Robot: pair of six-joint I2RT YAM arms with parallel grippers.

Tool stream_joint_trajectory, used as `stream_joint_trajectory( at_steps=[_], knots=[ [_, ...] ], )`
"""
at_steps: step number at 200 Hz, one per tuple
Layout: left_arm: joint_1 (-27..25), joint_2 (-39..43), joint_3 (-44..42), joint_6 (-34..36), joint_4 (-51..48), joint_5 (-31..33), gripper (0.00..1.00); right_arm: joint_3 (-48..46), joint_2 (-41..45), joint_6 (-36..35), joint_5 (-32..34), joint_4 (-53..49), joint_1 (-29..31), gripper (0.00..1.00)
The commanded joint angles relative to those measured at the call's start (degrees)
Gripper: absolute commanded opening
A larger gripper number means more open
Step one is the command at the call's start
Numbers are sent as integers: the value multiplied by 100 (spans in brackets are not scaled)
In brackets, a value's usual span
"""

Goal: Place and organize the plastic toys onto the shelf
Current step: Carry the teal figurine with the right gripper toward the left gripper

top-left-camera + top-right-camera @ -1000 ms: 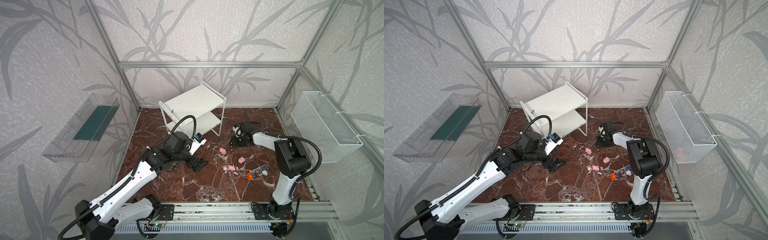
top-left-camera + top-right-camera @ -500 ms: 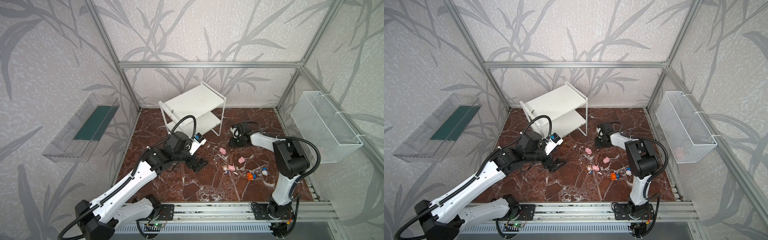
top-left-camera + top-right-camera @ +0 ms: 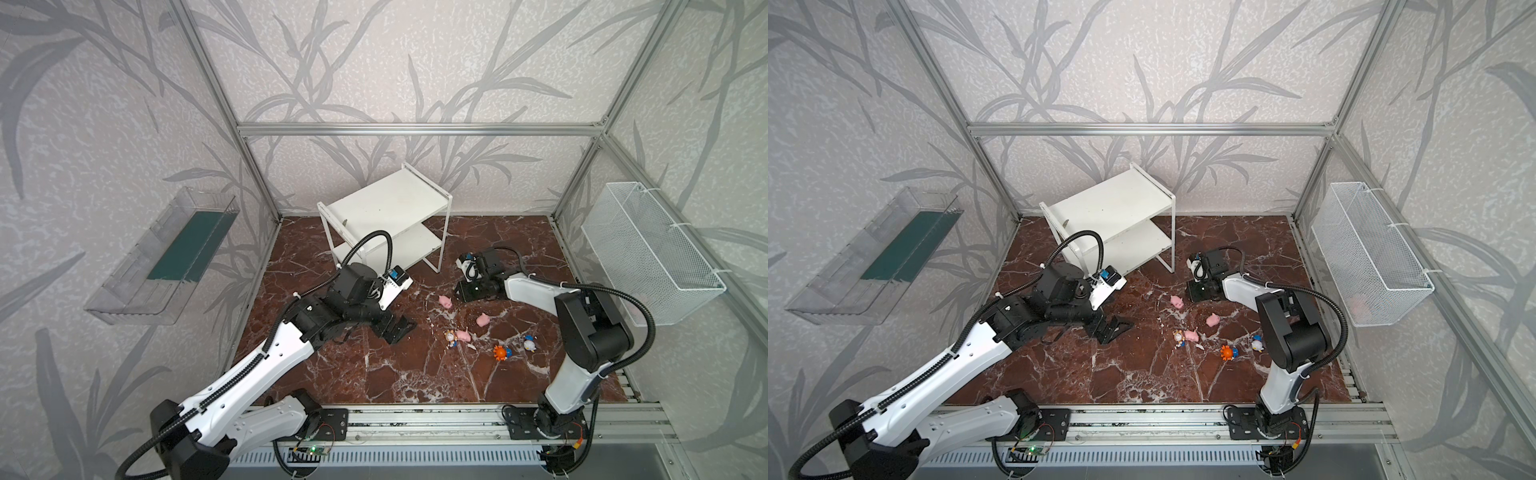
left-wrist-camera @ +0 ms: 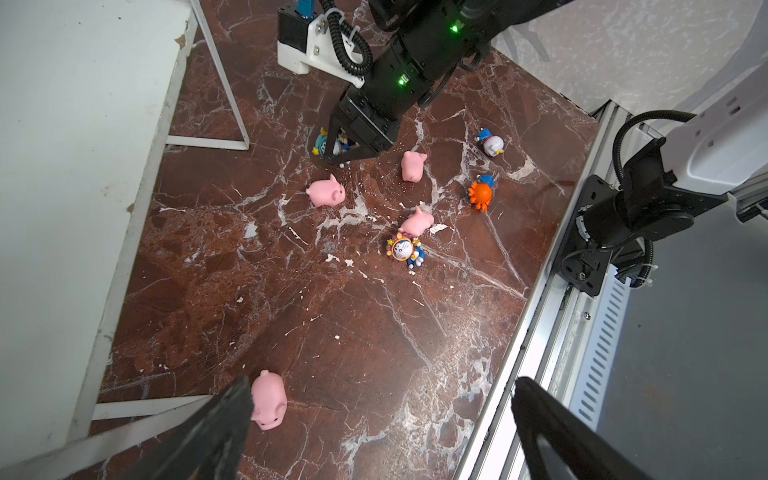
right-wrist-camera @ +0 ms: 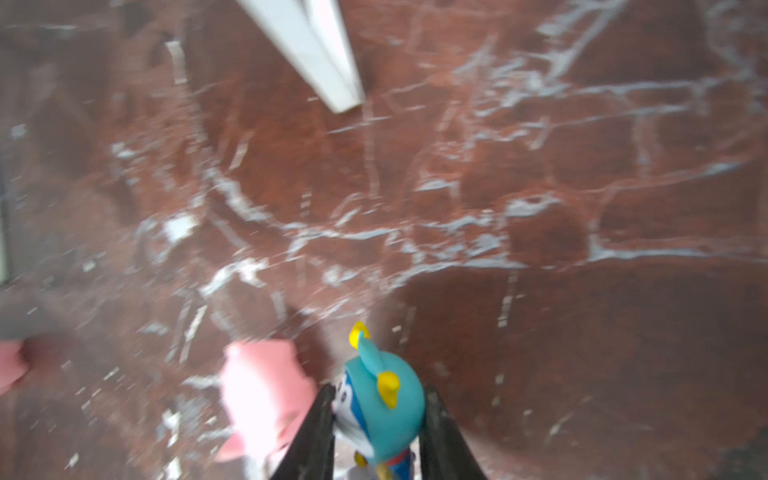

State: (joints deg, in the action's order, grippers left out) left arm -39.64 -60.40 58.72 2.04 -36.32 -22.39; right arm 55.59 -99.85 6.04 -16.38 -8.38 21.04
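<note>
The white two-tier shelf [image 3: 386, 205] [image 3: 1113, 199] stands at the back. My right gripper [image 5: 379, 390] is shut on a blue figurine [image 5: 380, 399] low over the floor, near the shelf's front leg [image 3: 467, 291]; a pink pig [image 5: 266, 395] lies beside one finger. Three pigs [image 4: 326, 192] [image 4: 412, 165] [image 4: 417, 221] and three figurines [image 4: 402, 249] [image 4: 480, 193] [image 4: 490, 143] lie scattered on the marble. My left gripper [image 4: 382, 386] [image 3: 397, 328] hangs open above the floor, with another pig [image 4: 269, 399] next to one finger.
A clear plastic bin [image 3: 166, 253] hangs on the left wall and a white wire mesh basket [image 3: 648, 253] on the right wall. An aluminium rail [image 3: 415, 419] runs along the front edge. White chips litter the marble floor [image 3: 415, 374].
The right arm has shifted a little to the left and its jaws have narrowed onto the blue figurine. The left arm has not moved.
</note>
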Motion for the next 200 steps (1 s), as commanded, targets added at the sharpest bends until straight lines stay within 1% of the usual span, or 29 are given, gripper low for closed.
stream_joint_trajectory(
  at_steps=[1,36,53,78,107,136,166,200],
  knots=[
    [21,72,-68,187,51,-55,99,-363,589,-426,-613,701,199,27],
    [18,69,-84,183,86,-147,99,-844,1255,-812,-1617,1286,397,27],
    [26,72,-97,196,89,-160,99,-1012,1537,-898,-2213,1510,460,27],
    [24,65,-124,232,101,-263,99,-1179,1880,-984,-2940,1709,617,27],
    [20,63,-124,227,116,-378,99,-1231,2243,-1075,-3821,1747,930,29],
    [26,114,-131,215,189,-537,98,-980,2368,-1223,-4195,1175,1246,29],
    [39,130,-124,209,191,-654,95,-782,2570,-1483,-4399,659,1544,29],
    [69,160,-111,226,175,-1018,88,-629,2783,-1573,-4320,324,1669,29]
  ],
)
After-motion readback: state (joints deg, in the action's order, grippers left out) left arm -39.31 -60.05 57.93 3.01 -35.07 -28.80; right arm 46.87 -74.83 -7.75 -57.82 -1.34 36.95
